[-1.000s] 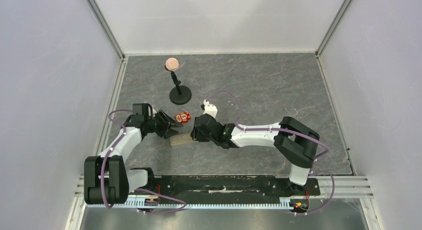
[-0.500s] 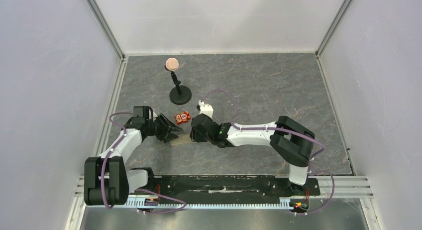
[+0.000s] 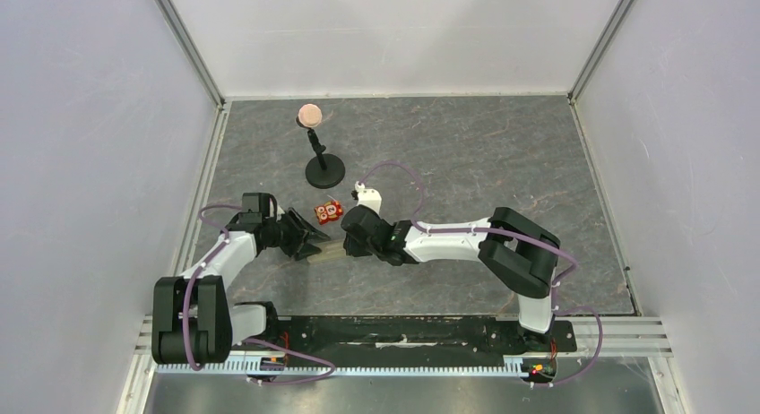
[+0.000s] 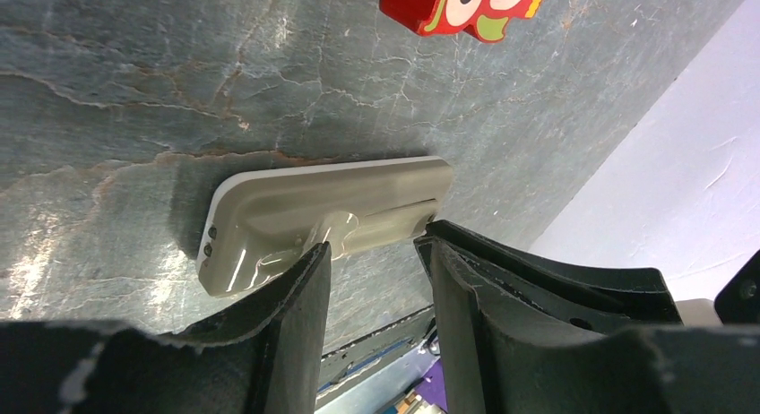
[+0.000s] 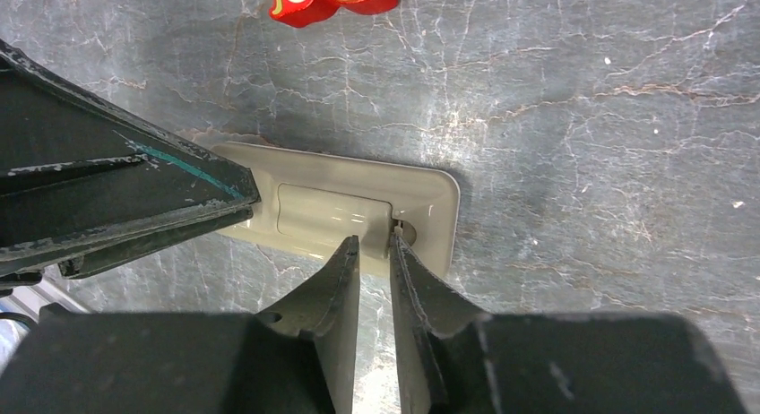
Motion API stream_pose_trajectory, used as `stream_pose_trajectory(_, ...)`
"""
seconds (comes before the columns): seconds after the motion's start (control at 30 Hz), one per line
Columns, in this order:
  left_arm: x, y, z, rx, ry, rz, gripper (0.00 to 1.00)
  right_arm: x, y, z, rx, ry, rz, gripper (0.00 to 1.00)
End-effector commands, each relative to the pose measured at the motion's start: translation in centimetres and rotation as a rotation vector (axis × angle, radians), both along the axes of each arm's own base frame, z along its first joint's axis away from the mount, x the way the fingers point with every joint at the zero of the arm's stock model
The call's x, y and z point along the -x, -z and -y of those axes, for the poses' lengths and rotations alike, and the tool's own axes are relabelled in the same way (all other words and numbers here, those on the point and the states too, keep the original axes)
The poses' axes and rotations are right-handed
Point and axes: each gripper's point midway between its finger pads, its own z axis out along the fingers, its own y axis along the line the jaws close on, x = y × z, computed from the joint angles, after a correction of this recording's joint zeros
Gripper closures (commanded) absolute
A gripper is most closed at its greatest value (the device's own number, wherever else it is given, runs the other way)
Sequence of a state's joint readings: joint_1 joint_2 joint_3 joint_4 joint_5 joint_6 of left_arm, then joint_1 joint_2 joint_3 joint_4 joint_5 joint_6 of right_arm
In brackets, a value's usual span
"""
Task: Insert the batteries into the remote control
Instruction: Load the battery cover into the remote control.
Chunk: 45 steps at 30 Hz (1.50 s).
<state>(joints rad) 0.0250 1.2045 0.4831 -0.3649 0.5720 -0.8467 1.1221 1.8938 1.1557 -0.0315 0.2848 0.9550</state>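
I had my left arm (image 3: pixel 220 257) bent at the elbow and angled in to the right. Its left gripper (image 3: pixel 314 243) was tipped low, with the fingers (image 4: pixel 296 297) standing clearly apart. My right arm (image 3: pixel 448 239) stretched far across to the left. The right gripper (image 3: pixel 343 245) faced the other nose to nose, its fingers (image 5: pixel 336 280) drawn close with only a thin slit between them.

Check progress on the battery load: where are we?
Done: nothing confirmable; no batteries show in any view, and the remote control lies back-up with its cover panel apparently in place. In hand: left gripper sits open over one end, right gripper is nearly closed at the cover's notch. Left: opening and loading, unless the cells are already inside, which the pictures cannot tell.
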Motion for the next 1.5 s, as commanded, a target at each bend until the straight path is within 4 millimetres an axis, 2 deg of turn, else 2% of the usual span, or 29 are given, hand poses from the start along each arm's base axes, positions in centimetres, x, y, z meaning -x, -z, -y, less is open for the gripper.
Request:
stream_pose_trajectory(0.0,-0.2,0.5,-0.3,-0.032,0.024,0.027,0.49,-0.4,-1.0,-1.3,-0.027,-0.014,0.02,0.81)
stream_pose_trajectory(0.17,-0.3,0.5,-0.3,-0.029,0.024,0.027,0.49,-0.2,-0.4,-1.0,-0.004,-0.017,0.011,0.83)
stream_pose_trajectory(0.4,-0.6,0.2,-0.3,-0.028,0.024,0.04,0.49,-0.9,-0.5,-0.9,0.053,-0.034,0.05,0.84)
stream_pose_trajectory(0.7,-0.8,0.2,-0.3,-0.026,0.024,0.045,0.49,0.0,1.7,-0.6,0.213,-0.105,0.082,0.86)
stream_pose_trajectory(0.97,-0.9,0.1,-0.3,-0.027,0.024,0.047,0.49,0.5,4.4,1.4,0.404,-0.139,0.104,0.88)
stream_pose_trajectory(1.03,-1.1,-0.2,-0.4,-0.034,0.023,0.056,0.49,0.3,3.4,1.3,0.394,-0.136,0.121,0.87)
stream_pose_trajectory(1.13,-1.8,-0.9,-0.6,-0.05,0.022,0.079,0.49,-0.9,-0.9,-0.1,0.331,-0.126,0.191,0.83)
stream_pose_trajectory(1.3,-2.9,-2.7,-1.4,-0.106,0.022,0.131,0.49,-2.9,-7.7,-1.2,0.167,-0.127,0.252,0.61)
stream_pose_trajectory(1.37,-3.2,-3.7,-1.9,-0.143,0.018,0.161,0.49,-3.2,-8.8,-1.1,0.088,-0.178,0.232,0.53)
stream_pose_trajectory(1.47,-3.5,-5.2,-2.8,-0.206,0.006,0.212,0.49,-3.2,-8.3,0.0,0.018,-0.313,0.221,0.43)
